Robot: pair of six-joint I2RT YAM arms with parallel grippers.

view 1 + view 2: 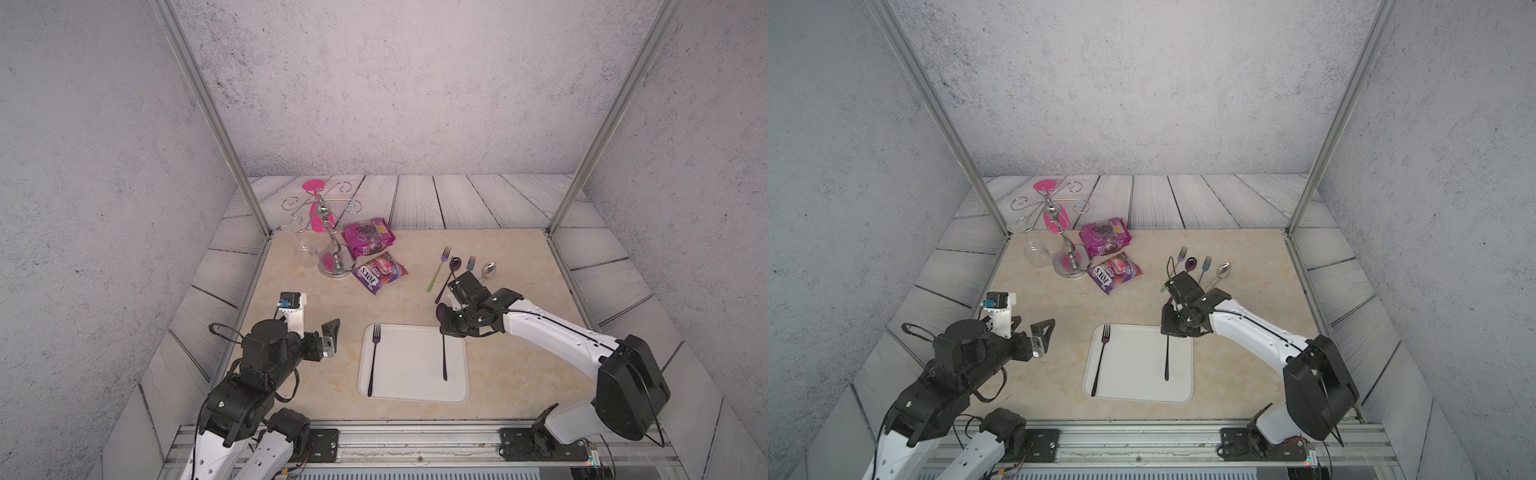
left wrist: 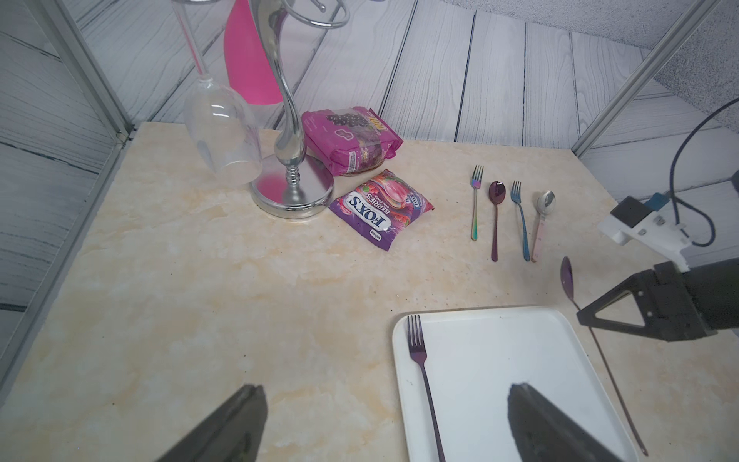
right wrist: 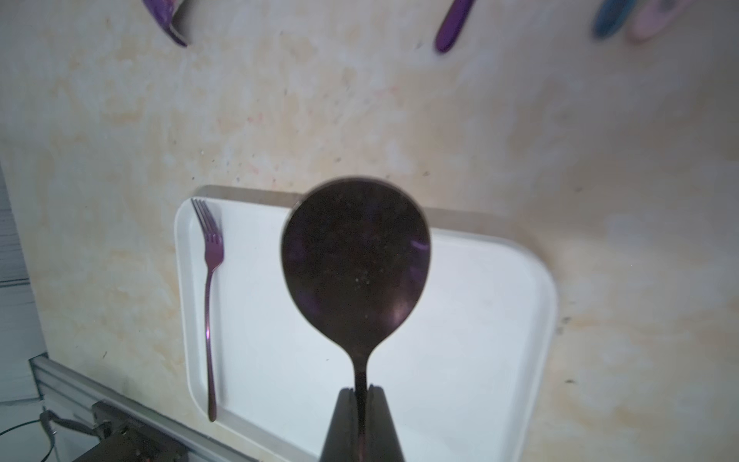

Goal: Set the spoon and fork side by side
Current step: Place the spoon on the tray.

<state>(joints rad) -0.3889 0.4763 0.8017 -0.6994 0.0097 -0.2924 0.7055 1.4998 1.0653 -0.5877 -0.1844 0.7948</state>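
A dark purple fork [image 1: 374,357] [image 1: 1100,361] [image 2: 424,372] [image 3: 210,304] lies along the left side of the white tray [image 1: 411,370] [image 1: 1138,378] [image 2: 500,360] [image 3: 460,320]. My right gripper [image 1: 444,330] [image 1: 1168,330] [image 3: 362,390] is shut on the neck of a dark purple spoon [image 1: 444,361] [image 1: 1167,361] [image 2: 566,276] [image 3: 356,264]. The spoon's bowl points away from me and its handle reaches over the tray's right part, roughly parallel to the fork. Whether the handle end touches the tray is unclear. My left gripper [image 1: 311,326] [image 1: 1030,326] [image 2: 386,390] hovers open and empty left of the tray.
A row of spare cutlery [image 1: 457,270] lies behind the right arm. Two snack packs [image 1: 368,237] [image 1: 379,272] sit mid-back. A chrome glass rack [image 1: 336,266] with a clear glass [image 1: 305,253] and a pink glass [image 1: 318,208] stands back left. Frame posts flank the table.
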